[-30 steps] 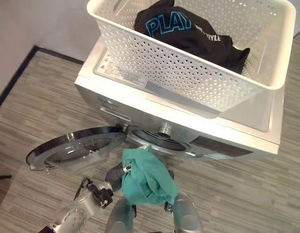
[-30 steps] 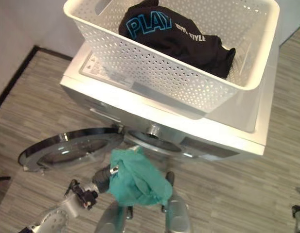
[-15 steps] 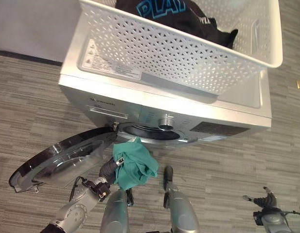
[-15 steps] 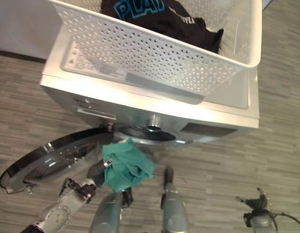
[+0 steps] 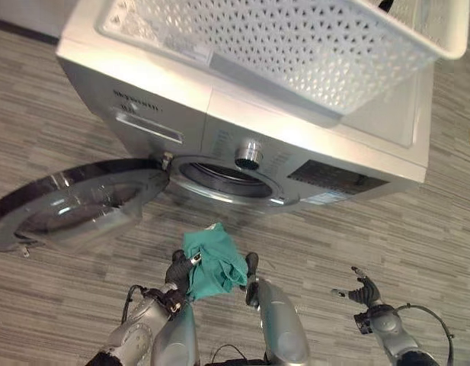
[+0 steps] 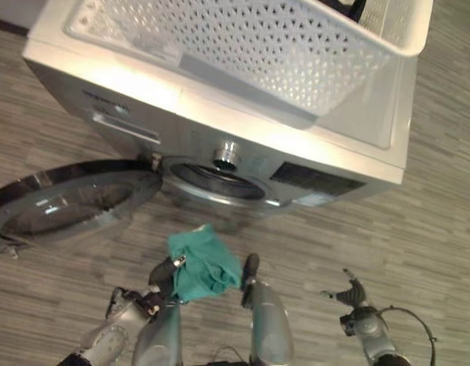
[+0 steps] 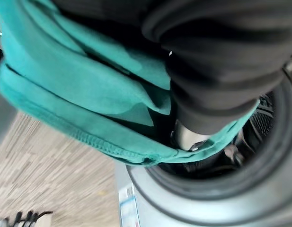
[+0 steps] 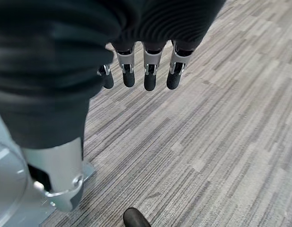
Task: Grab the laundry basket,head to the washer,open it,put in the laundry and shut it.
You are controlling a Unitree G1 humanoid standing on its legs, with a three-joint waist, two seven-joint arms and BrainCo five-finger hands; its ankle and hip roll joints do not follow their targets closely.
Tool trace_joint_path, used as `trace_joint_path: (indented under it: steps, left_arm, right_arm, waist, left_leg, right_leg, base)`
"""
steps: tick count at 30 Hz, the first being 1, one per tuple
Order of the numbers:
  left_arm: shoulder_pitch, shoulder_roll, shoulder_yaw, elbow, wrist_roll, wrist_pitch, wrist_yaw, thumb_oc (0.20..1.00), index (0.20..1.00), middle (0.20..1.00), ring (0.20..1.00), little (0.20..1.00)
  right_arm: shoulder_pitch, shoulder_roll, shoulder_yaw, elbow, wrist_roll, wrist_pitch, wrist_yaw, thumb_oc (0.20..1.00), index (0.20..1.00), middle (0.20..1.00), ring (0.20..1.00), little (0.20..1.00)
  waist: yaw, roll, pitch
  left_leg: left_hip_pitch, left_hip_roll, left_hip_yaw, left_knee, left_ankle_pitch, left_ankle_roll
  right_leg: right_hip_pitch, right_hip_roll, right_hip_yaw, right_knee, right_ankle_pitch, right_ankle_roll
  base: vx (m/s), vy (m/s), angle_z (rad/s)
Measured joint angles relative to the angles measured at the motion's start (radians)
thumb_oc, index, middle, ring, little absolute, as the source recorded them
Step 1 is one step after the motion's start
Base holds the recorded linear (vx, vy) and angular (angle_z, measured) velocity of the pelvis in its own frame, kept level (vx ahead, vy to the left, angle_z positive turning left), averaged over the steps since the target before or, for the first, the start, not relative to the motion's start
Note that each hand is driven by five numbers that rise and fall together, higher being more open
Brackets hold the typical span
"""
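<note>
The left hand (image 5: 178, 268) is closed around a bunched-up green cloth (image 5: 212, 259), pinching it tight. The cloth hangs out past the hand, toward the washer (image 5: 219, 114). The washer's round hole (image 5: 225, 178) is just ahead of the hand and a bit higher, and the cloth is near it but not inside. In the left wrist view the cloth (image 7: 84, 90) sits right in front of the dark drum. The washer door (image 5: 75, 206) is swung wide open, off to the left of the hand. The white laundry basket (image 5: 295, 38) sits on top of the washer, well above the hand. The right hand (image 5: 359, 290) hangs low over the striped floor (image 5: 440, 221), well apart from the cloth, its fingers (image 8: 150, 71) loose and holding nothing.
</note>
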Motion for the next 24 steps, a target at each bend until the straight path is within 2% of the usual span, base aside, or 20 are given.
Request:
trace_joint_path:
  steps: [1, 2, 3, 7, 9, 11, 13, 16, 18, 20, 21, 22, 24]
  left_arm:
    - [-0.014, -0.014, 0.003, 0.011, 0.0, -0.005, 0.006, 0.2, 0.2, 0.2, 0.2, 0.2]
    - [-0.054, -0.078, 0.021, 0.065, 0.006, -0.031, 0.035, 0.2, 0.2, 0.2, 0.2, 0.2]
    - [-0.075, -0.104, 0.036, 0.096, 0.007, -0.035, 0.052, 0.2, 0.2, 0.2, 0.2, 0.2]
    - [-0.221, -0.188, 0.063, 0.234, 0.011, -0.064, 0.125, 0.2, 0.2, 0.2, 0.2, 0.2]
    - [-0.326, -0.259, 0.132, 0.323, 0.011, -0.095, 0.173, 0.2, 0.2, 0.2, 0.2, 0.2]
    - [-0.425, -0.281, 0.192, 0.369, 0.009, -0.119, 0.22, 0.2, 0.2, 0.2, 0.2, 0.2]
    - [-0.525, -0.315, 0.286, 0.449, -0.001, -0.145, 0.254, 0.2, 0.2, 0.2, 0.2, 0.2]
    - [-0.726, -0.282, 0.403, 0.57, -0.021, -0.172, 0.326, 0.2, 0.2, 0.2, 0.2, 0.2]
    - [-0.829, -0.226, 0.419, 0.586, -0.04, -0.181, 0.348, 0.2, 0.2, 0.2, 0.2, 0.2]
    - [-0.967, -0.175, 0.445, 0.672, -0.048, -0.183, 0.372, 0.2, 0.2, 0.2, 0.2, 0.2]
    - [-1.054, -0.101, 0.429, 0.779, -0.043, -0.18, 0.39, 0.2, 0.2, 0.2, 0.2, 0.2]
    - [-1.088, -0.076, 0.44, 0.782, -0.053, -0.182, 0.417, 0.2, 0.2, 0.2, 0.2, 0.2]
    - [-1.11, -0.076, 0.429, 0.773, -0.06, -0.191, 0.432, 0.2, 0.2, 0.2, 0.2, 0.2]
  right_arm:
    - [-0.01, 0.004, 0.001, -0.009, 0.0, -0.003, 0.0, 1.0, 1.0, 1.0, 1.0, 1.0]
    - [-0.016, 0.009, 0.016, -0.059, 0.016, -0.003, -0.017, 1.0, 1.0, 1.0, 1.0, 1.0]
    - [-0.024, 0.011, 0.032, -0.077, 0.016, -0.005, -0.02, 1.0, 1.0, 1.0, 1.0, 1.0]
    - [-0.057, 0.015, 0.091, -0.126, 0.012, -0.006, -0.031, 1.0, 1.0, 1.0, 1.0, 1.0]
    - [-0.066, 0.017, 0.124, -0.141, 0.0, -0.005, -0.038, 1.0, 1.0, 1.0, 1.0, 1.0]
    - [-0.068, 0.016, 0.118, -0.151, -0.006, -0.004, -0.042, 1.0, 1.0, 1.0, 1.0, 1.0]
    - [-0.076, 0.013, 0.117, -0.146, -0.005, -0.004, -0.042, 1.0, 1.0, 1.0, 1.0, 1.0]
    - [-0.123, 0.011, 0.152, -0.113, -0.004, -0.003, -0.041, 1.0, 1.0, 1.0, 1.0, 1.0]
    - [-0.133, 0.009, 0.169, -0.114, -0.002, -0.002, -0.039, 1.0, 1.0, 1.0, 1.0, 1.0]
    - [-0.152, -0.002, 0.201, -0.127, -0.001, -0.003, -0.032, 1.0, 1.0, 1.0, 1.0, 1.0]
    - [-0.171, -0.016, 0.22, -0.155, 0.003, -0.007, -0.023, 1.0, 1.0, 1.0, 1.0, 1.0]
    - [-0.176, -0.033, 0.23, -0.166, 0.014, -0.018, -0.016, 1.0, 1.0, 1.0, 1.0, 1.0]
    - [-0.182, -0.041, 0.231, -0.166, 0.017, -0.016, -0.013, 1.0, 1.0, 1.0, 1.0, 1.0]
  waist:
    - [-0.001, -0.003, 0.011]
    - [-0.01, -0.004, 0.013]
    - [-0.012, -0.006, 0.017]
    - [-0.029, -0.012, 0.02]
    - [-0.06, -0.026, 0.027]
    - [-0.101, -0.041, 0.035]
    - [-0.108, -0.044, 0.036]
    - [-0.151, -0.044, 0.035]
    - [-0.167, -0.045, 0.035]
    - [-0.19, -0.048, 0.033]
    - [-0.215, -0.049, 0.032]
    - [-0.22, -0.049, 0.032]
    - [-0.222, -0.05, 0.032]
  left_leg:
    - [-0.002, 0.0, -0.003, 0.001, 0.001, -0.001]
    - [-0.037, 0.003, -0.014, 0.026, -0.001, -0.003]
    - [-0.052, 0.008, -0.019, 0.034, -0.004, -0.008]
    - [-0.106, 0.008, -0.036, 0.032, 0.009, -0.016]
    - [-0.125, 0.011, -0.035, 0.028, 0.016, -0.013]
    - [-0.136, 0.013, -0.025, 0.028, 0.017, -0.015]
    - [-0.147, 0.019, -0.011, 0.029, 0.015, -0.011]
    - [-0.157, 0.025, 0.007, 0.031, 0.008, 0.0]
    - [-0.154, 0.025, 0.021, 0.033, 0.001, 0.003]
    - [-0.159, 0.027, 0.023, 0.034, -0.001, 0.005]
    - [-0.173, 0.029, 0.024, 0.042, -0.005, 0.006]
    - [-0.191, 0.035, 0.03, 0.052, -0.009, 0.007]
    - [-0.221, 0.042, 0.031, 0.069, -0.013, 0.006]
  right_leg:
    - [-0.008, -0.001, 0.0, 0.017, -0.011, -0.005]
    - [-0.051, -0.003, 0.001, 0.069, -0.035, -0.011]
    - [-0.067, -0.003, 0.001, 0.081, -0.044, -0.009]
    - [-0.127, 0.014, 0.002, 0.084, -0.029, -0.016]
    - [-0.144, 0.02, 0.002, 0.067, -0.016, -0.018]
    - [-0.149, 0.025, 0.008, 0.042, 0.001, -0.017]
    - [-0.159, 0.032, 0.022, 0.025, 0.023, -0.015]
    - [-0.16, 0.038, 0.036, -0.014, 0.048, -0.007]
    - [-0.16, 0.039, 0.047, -0.025, 0.055, -0.004]
    - [-0.16, 0.043, 0.051, -0.038, 0.064, 0.0]
    - [-0.166, 0.048, 0.054, -0.053, 0.072, 0.003]
    - [-0.182, 0.052, 0.061, -0.056, 0.077, 0.003]
    - [-0.207, 0.058, 0.062, -0.052, 0.084, 0.001]
  base:
    - [0.01, -0.049, 0.13]
    - [0.02, -0.024, 0.09]
    - [0.01, -0.012, 0.07]
    - [-0.04, 0.011, -0.04]
    - [-0.02, 0.055, -0.1]
    - [0.0, 0.069, -0.12]
    - [0.02, 0.053, -0.22]
    - [0.04, 0.055, -0.17]
    - [0.05, 0.053, -0.14]
    - [0.05, 0.049, -0.08]
    - [0.04, 0.03, -0.14]
    - [0.06, 0.019, -0.17]
    - [0.08, 0.007, -0.12]
